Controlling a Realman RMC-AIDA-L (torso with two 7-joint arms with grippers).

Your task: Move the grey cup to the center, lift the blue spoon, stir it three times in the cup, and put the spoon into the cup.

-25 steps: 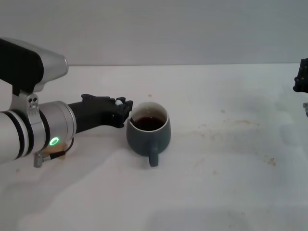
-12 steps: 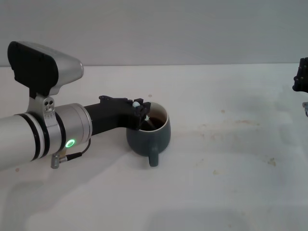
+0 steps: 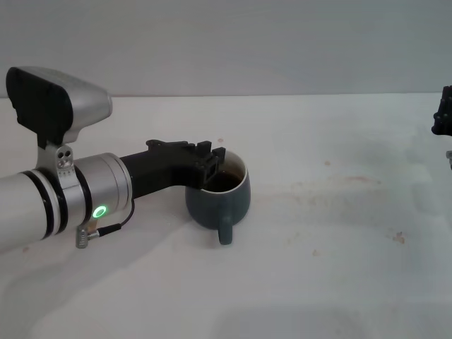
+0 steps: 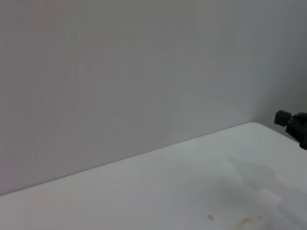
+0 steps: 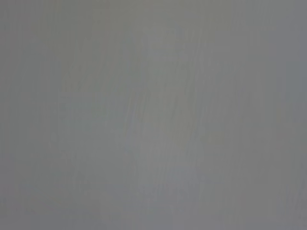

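- Grey cup (image 3: 218, 192) standing upright near the middle of the white tabletop (image 3: 339, 233), handle toward the robot, dark liquid inside.
- Left hand (image 3: 214, 165) reaching in from the left, tip poised over the near-left part of the cup's rim and dipping into the mouth.
- Blue spoon not to be made out in any view: presumably hidden under the left hand and inside the cup, but cannot tell.
- Left hand's opening: narrow; cannot tell whether anything is held; tip seen only as a dark block against the dark liquid.
- Right hand (image 3: 443, 113) parked at the far right edge, well apart from the cup; opening not shown.
- Left wrist view offering only bare tabletop, wall and the other hand far off; right wrist view a blank grey.
- Step in hand, as a judgement: cup already centred, so lowering the spoon into the cup.
- Next move calls for: no push against the wall that could slide or tip the cup, a clean release with the spoon leaning on the rim, and a straight lift out.
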